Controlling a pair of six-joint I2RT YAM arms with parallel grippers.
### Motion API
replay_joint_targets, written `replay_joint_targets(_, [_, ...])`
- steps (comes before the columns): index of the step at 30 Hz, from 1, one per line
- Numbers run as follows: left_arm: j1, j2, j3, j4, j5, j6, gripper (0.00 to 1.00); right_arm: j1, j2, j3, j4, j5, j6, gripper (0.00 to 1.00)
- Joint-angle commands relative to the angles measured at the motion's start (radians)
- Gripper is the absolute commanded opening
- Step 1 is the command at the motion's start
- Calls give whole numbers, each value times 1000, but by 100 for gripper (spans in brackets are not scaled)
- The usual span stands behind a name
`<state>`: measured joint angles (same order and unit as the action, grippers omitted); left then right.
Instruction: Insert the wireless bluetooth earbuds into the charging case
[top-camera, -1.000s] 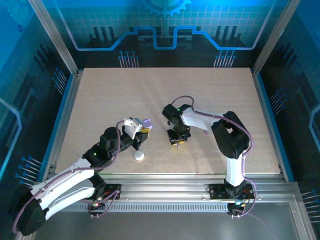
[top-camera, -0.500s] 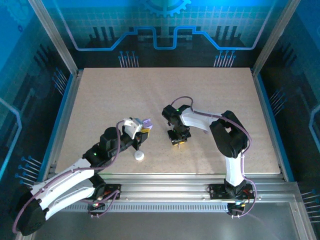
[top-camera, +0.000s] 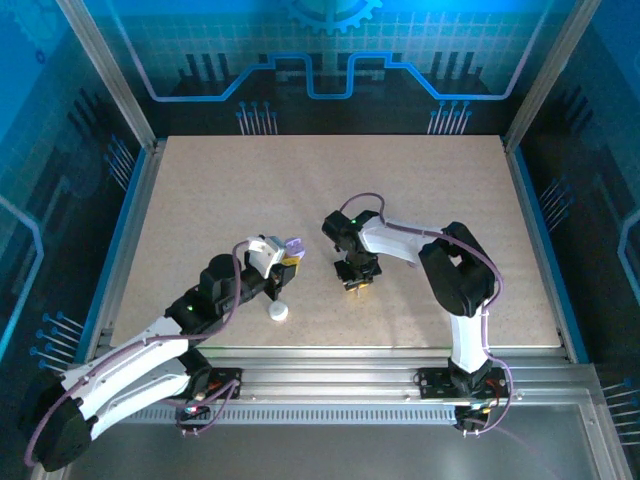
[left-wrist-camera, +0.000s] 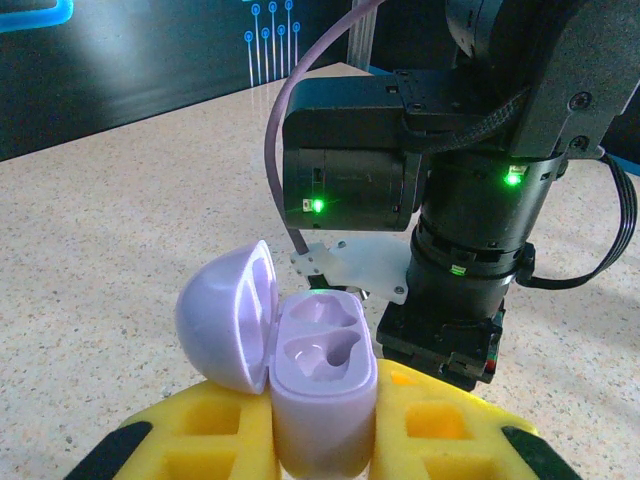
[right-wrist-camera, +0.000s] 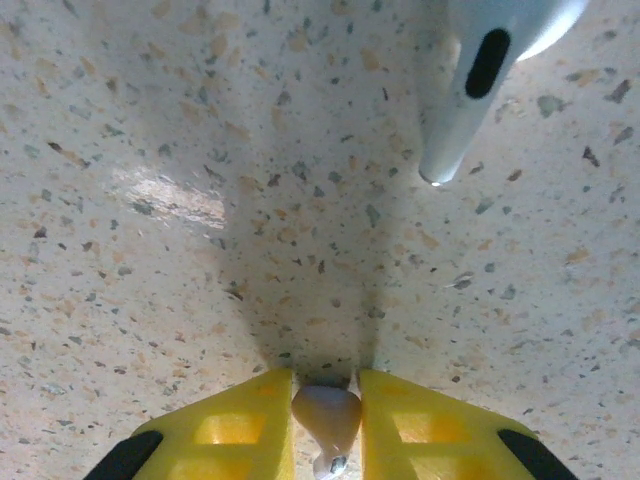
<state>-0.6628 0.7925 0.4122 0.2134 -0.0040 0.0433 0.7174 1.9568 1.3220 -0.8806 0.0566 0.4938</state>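
Note:
The lilac charging case (left-wrist-camera: 322, 375) stands upright with its lid (left-wrist-camera: 225, 320) swung open to the left and both wells bare. My left gripper (left-wrist-camera: 322, 398) is shut on its base; from above, the case (top-camera: 292, 246) sits at that gripper's (top-camera: 287, 262) tip. My right gripper (right-wrist-camera: 325, 385) points straight down at the table and is shut on a pale earbud (right-wrist-camera: 326, 418) pinched between its yellow fingers (right-wrist-camera: 240, 425). A second, white earbud (right-wrist-camera: 480, 80) lies on the table just beyond. From above, the right gripper (top-camera: 355, 286) is a short way right of the case.
A small white round object (top-camera: 277, 311) lies on the speckled table (top-camera: 250, 190) just in front of the left gripper. The right arm's wrist (left-wrist-camera: 470, 200) looms close behind the case. Metal posts and blue walls (top-camera: 130, 190) ring the table.
My right gripper's jaws have closed in on the pale earbud. The left arm and the case have stayed put.

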Motion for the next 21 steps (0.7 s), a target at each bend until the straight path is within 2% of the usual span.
replay_joint_targets(1, [6, 12, -12, 6, 4, 7, 15, 21, -49, -14, 7, 43, 22, 19])
replay_joint_targets(5, [6, 56, -21, 41, 22, -14, 15, 21, -132, -32, 23, 67, 50, 19])
replay_joint_targets(21, [-20, 357, -45, 410, 77, -117, 12, 26, -424, 21, 75, 127, 117, 19])
